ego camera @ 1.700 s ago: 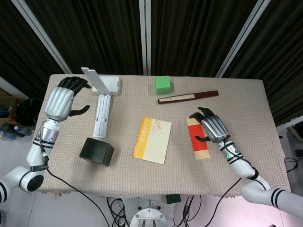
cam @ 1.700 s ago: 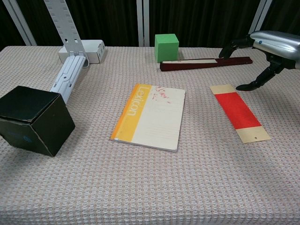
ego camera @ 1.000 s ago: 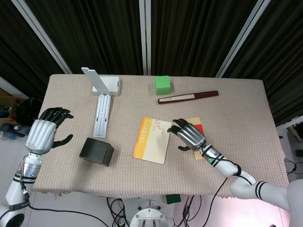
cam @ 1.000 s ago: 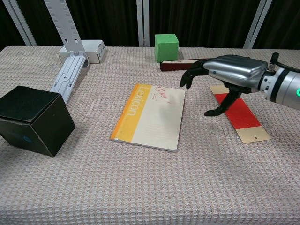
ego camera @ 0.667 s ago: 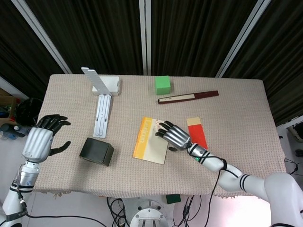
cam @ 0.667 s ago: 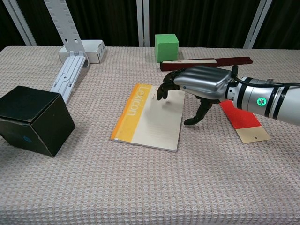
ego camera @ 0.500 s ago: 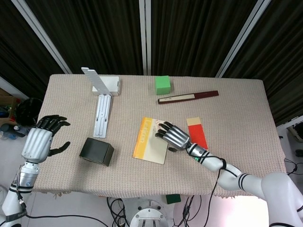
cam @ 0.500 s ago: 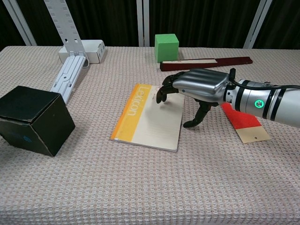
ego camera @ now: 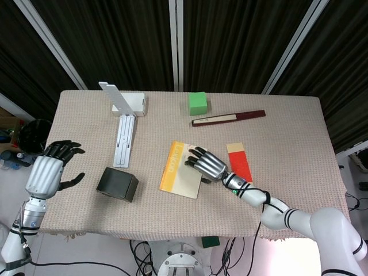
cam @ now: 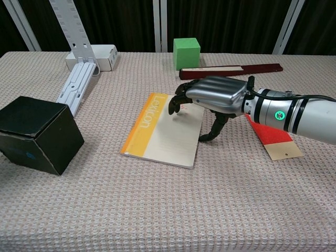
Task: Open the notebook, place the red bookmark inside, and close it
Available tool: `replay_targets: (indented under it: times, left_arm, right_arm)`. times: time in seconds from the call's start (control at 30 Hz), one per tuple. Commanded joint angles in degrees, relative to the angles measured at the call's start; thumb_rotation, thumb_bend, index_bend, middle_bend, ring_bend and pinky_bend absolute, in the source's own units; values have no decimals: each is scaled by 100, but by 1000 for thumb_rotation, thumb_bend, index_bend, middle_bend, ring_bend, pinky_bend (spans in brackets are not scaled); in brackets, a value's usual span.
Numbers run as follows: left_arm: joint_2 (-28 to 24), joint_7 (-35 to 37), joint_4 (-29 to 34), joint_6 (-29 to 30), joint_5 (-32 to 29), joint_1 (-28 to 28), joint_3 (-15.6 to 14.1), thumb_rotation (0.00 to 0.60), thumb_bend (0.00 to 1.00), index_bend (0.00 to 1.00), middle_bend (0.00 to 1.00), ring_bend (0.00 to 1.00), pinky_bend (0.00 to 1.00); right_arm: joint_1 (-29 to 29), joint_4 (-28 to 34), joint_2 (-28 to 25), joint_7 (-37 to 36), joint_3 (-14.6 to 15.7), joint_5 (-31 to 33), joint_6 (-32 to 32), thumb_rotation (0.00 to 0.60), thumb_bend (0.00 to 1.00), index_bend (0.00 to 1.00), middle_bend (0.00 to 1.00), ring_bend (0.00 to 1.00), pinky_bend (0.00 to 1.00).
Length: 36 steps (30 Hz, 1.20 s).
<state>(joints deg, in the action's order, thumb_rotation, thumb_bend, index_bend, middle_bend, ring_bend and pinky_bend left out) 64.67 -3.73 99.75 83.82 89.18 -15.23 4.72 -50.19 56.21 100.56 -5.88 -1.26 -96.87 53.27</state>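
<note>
Waffle-weave beige cloth covers the bench (ego camera: 287, 121), backed by dark ribbed curtains. On it lies the closed notebook (ego camera: 180, 178), a flat cream rectangle with an orange spine. Over its right edge the metal right hand (ego camera: 208, 164) spreads, fingertips (cam: 173, 108) on the cover, gripping nothing. Just right lies the red bookmark (ego camera: 238, 166). Over the bench's left edge, the left hand (ego camera: 43, 175) hangs empty, fingers apart.

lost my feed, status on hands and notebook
Right hand on notebook, fingers spread, gripping nothing. Left hand open, over table's left edge. Notebook closed; bookmark flat beside it. Nothing blocking.
</note>
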Motion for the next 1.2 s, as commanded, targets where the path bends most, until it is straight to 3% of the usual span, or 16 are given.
replay_targets:
  times: [0.03,0.87,1.03,1.2]
  left_arm:
    - [-3,-10,-2,-5,12,-1,0,600,156,340,265,192,208]
    - [-38,-233,58,-155,16,-61,28,600,157,342,265,192,208]
    - [-11,-190,29,-148,14,-63,42,600,156,343,266,192,208]
    - [8,-165,11,-149,35,-68,39,600,157,347,265,192,208]
  right_arm:
    - [-13,17,-13,55,10,12,20,600,127,287,250,94,161]
    - [-86,-96,139,146,-74,230,216,600,156,298,266,95,160]
    - [-68,-358,336,-6,-32,164,406,600,176,335,298,109,158]
    - [-23,-1101,767,-401,78,-72,900,600,268,445,366,163,160]
